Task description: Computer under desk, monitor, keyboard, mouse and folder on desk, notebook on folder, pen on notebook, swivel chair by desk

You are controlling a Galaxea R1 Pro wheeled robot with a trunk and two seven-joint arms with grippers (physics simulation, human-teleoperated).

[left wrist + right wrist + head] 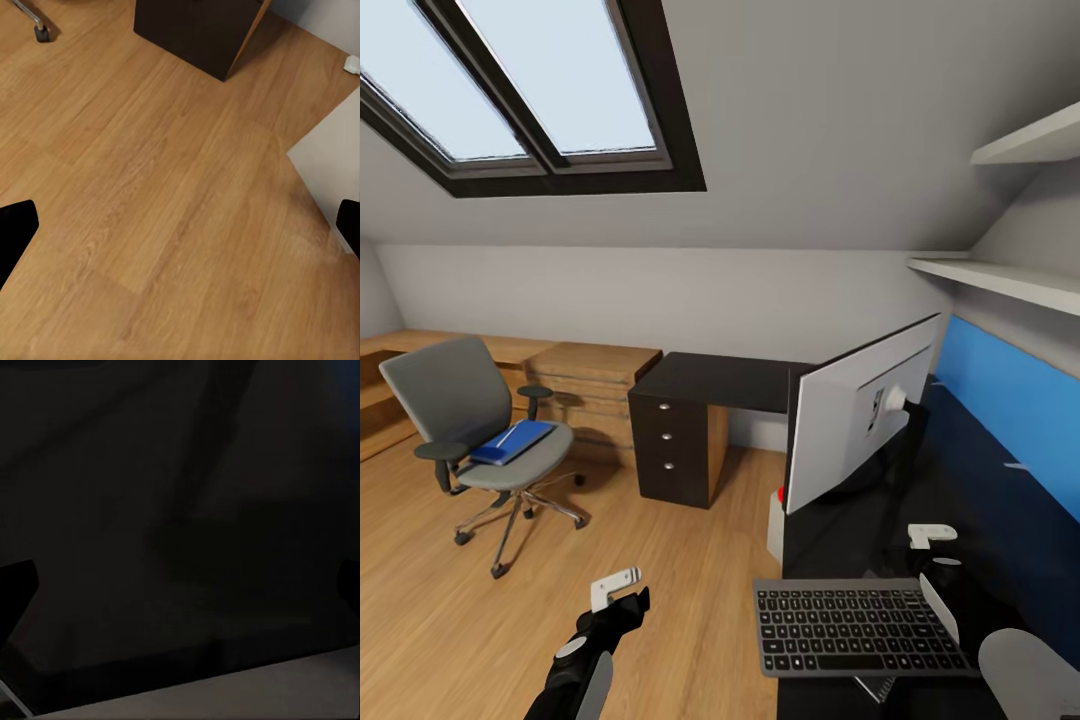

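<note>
Attic bedroom, light wood floor point(172, 195); glossy black desk point(725, 380) holds one silver-backed monitor point(855, 425), one dark-keyed keyboard point(860, 628). One grey swivel chair point(455, 400) carries blue folder point(515, 442). Both grippers point(180, 225) point(180, 585) spread wide, empty.

Skylights point(535, 85) sat high in the sloped ceiling; two white shelves point(1000, 275) and a blue panel point(1010, 390) lined the wall; low wooden shelving point(575, 375) lay beyond.
</note>
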